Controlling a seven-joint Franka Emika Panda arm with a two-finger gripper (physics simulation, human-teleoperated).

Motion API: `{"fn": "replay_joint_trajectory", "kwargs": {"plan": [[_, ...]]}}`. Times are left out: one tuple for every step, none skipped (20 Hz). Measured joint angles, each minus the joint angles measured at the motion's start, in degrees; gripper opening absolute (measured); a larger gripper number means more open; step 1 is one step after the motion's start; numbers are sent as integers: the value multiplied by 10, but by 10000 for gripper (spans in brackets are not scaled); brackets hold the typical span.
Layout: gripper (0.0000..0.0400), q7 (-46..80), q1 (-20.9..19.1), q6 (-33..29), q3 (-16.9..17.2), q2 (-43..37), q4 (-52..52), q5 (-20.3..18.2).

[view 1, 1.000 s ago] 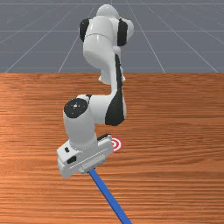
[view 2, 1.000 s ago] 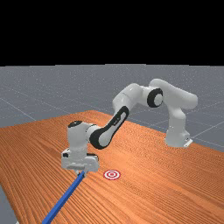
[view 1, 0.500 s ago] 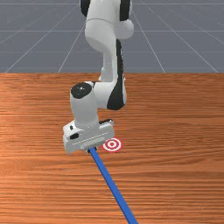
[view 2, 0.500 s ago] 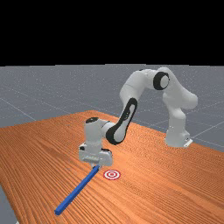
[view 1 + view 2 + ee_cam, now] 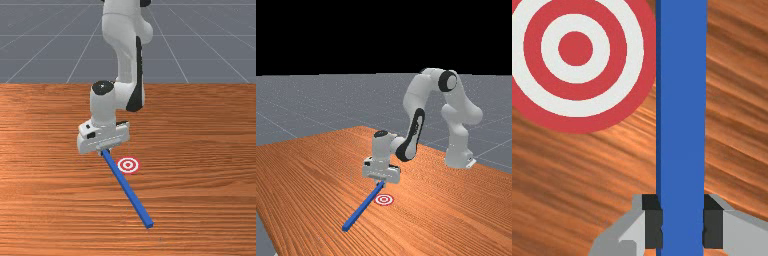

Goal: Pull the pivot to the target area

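The target [image 5: 128,165] lies on the table [image 5: 210,200], just to the front view's right of the bar [image 5: 128,190], whose end is in the gripper [image 5: 104,152]

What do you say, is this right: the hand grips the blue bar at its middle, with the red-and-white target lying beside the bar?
Not the grip point: the hand grips the blue bar at one end, as the front view shows. The red-and-white target does lie beside the bar.

An orange-brown wooden tabletop [image 5: 210,130] is showing streaky grain; behind, a grey floor [image 5: 220,57] is carrying pale grid lines [image 5: 225,35], and blackness [image 5: 356,35] is hanging above the far view's horizon.
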State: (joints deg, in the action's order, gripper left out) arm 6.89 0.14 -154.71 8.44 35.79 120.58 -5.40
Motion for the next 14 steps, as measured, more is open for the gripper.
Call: {"fn": "replay_joint_trajectory", "kwargs": {"plan": [[96,5,6,-9,6,-6,16,4],[95,-3,1,-17,1,-15,32,-1],[96,-36,-42,-16,-42,-24,42,-42],[96,-37,-43,-20,-42,-28,51,-43],[96,-34,-42,-25,-42,-33,61,-46],[96,-40,-38,22,-35,-32,48,-28],[96,-42,-39,15,-35,-38,61,-29],[96,-44,-40,6,-36,-44,73,-30],[96,-43,-39,12,-34,-48,79,-28],[96,-45,-40,3,-34,-54,93,-29],[96,-51,-43,-20,-38,-60,110,-34],[96,-54,-46,-31,-40,-64,120,-36],[96,-52,-44,-25,-38,-67,122,-34],[95,-71,-52,-47,-45,-71,136,-35]]}}
